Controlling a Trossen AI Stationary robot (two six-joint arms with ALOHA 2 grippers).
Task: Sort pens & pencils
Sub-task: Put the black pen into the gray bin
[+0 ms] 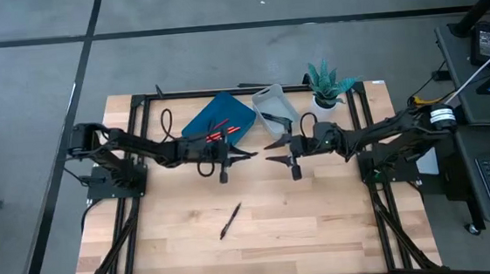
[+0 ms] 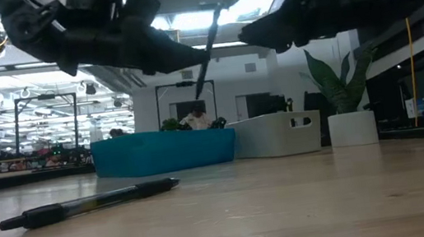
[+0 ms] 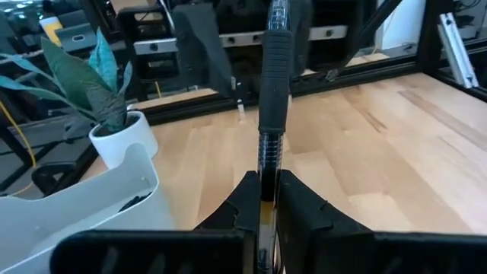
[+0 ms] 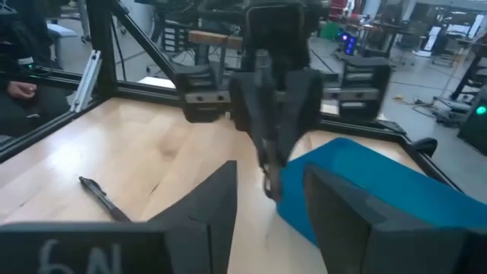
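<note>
Two pincers face each other above mid-table. My left pincer (image 1: 248, 155) is clamped on a black pen (image 3: 272, 114), held up off the wood with its free end toward my right pincer (image 1: 271, 151), whose fingers stand apart just beside that pen, not gripping it. Behind the left one, the blue tray (image 1: 219, 115) holds the red pencils (image 1: 219, 131). Right of it, a white bin (image 1: 274, 107), then a potted plant (image 1: 327, 85). A second pen (image 1: 230, 220) lies alone on the table (image 1: 322, 227), nearer the front edge.

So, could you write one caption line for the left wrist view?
Left hand shut on a black pen above the wooden table, beside a potted plant.
</note>
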